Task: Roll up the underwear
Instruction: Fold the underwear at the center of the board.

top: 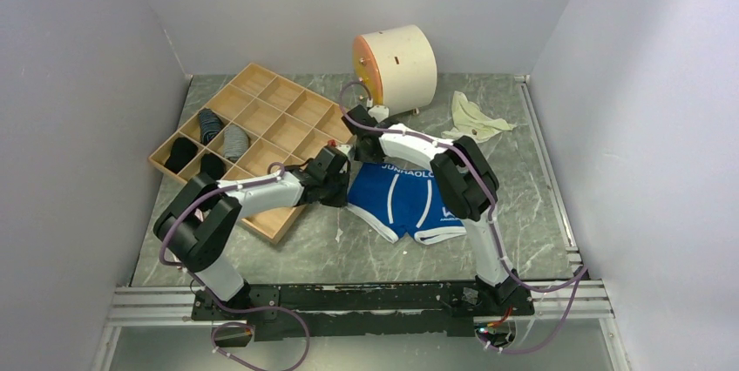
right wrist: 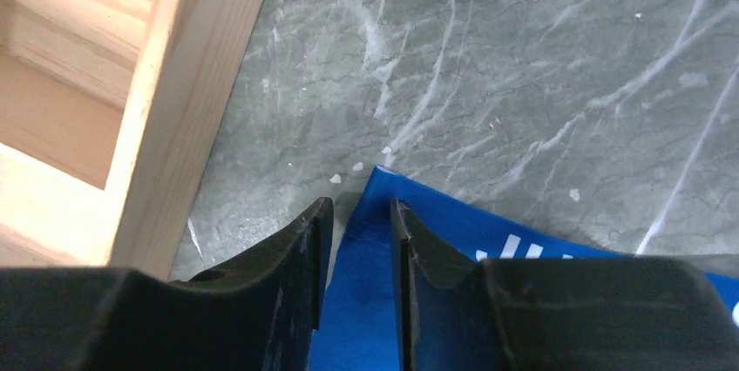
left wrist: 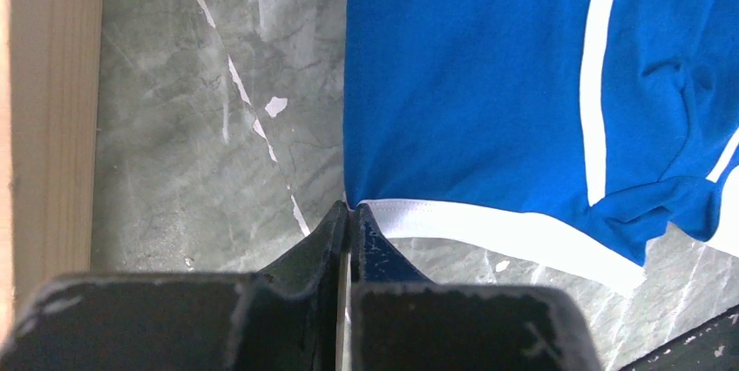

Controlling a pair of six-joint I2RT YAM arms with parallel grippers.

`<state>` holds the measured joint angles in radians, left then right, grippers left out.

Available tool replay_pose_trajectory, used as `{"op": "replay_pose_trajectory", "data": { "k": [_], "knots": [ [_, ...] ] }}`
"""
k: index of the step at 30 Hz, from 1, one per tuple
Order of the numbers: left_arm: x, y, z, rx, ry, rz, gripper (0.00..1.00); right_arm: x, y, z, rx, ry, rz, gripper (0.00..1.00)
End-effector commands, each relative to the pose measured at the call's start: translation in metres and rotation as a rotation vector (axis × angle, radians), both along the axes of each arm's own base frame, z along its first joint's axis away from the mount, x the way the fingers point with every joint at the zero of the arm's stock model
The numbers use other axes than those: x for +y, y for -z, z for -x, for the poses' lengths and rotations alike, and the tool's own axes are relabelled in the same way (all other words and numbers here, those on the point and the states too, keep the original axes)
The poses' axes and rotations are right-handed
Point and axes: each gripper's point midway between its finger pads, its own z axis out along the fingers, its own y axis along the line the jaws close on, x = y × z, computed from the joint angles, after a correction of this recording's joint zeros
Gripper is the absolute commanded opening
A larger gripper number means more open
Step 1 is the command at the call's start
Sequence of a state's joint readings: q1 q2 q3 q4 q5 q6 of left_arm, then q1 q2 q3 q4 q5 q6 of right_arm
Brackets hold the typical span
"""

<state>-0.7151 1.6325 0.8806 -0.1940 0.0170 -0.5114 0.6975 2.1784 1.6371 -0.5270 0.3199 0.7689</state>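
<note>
One wooden tray [top: 288, 131] beside underwear [top: 396, 197]

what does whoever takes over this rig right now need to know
Left pincer: shut on the white leg-hem corner of the blue underwear.
Right pincer: open, straddling the waistband corner, not gripping.
The blue underwear lies spread flat on the table, beside the wooden tray.
Done: both pincers are at the tray-side corners.
Left: close the right pincer, then roll; no roll has started.
</note>
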Motion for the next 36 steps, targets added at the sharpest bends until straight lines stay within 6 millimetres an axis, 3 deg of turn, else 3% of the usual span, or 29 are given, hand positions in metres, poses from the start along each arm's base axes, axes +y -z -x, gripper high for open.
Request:
{"op": "replay_pose_trajectory", "data": {
  "k": [1,10,15,19,27,36],
  "knots": [
    [0.0,-0.017,-0.002,-0.038,-0.024,0.035,0.05,-0.011,0.004,0.01,0.008,-0.008,0.108,0.34],
    [-0.001,-0.008,0.006,-0.014,-0.06,0.083,0.05,-0.01,0.016,0.01,0.019,-0.012,0.151,0.23],
    [0.0,-0.006,0.006,-0.014,-0.057,0.072,0.05,-0.006,0.013,0.005,0.012,-0.018,0.156,0.16],
    [-0.002,-0.007,0.005,-0.017,-0.053,0.078,0.05,0.007,-0.002,0.0,-0.004,-0.042,0.11,0.0],
    [-0.003,-0.02,0.003,-0.04,-0.058,0.103,0.05,0.024,-0.045,-0.01,-0.066,-0.089,-0.011,0.0],
    [-0.029,-0.071,0.005,-0.1,0.032,0.259,0.05,0.029,-0.088,0.001,-0.128,-0.201,-0.256,0.0]
  ]
}}
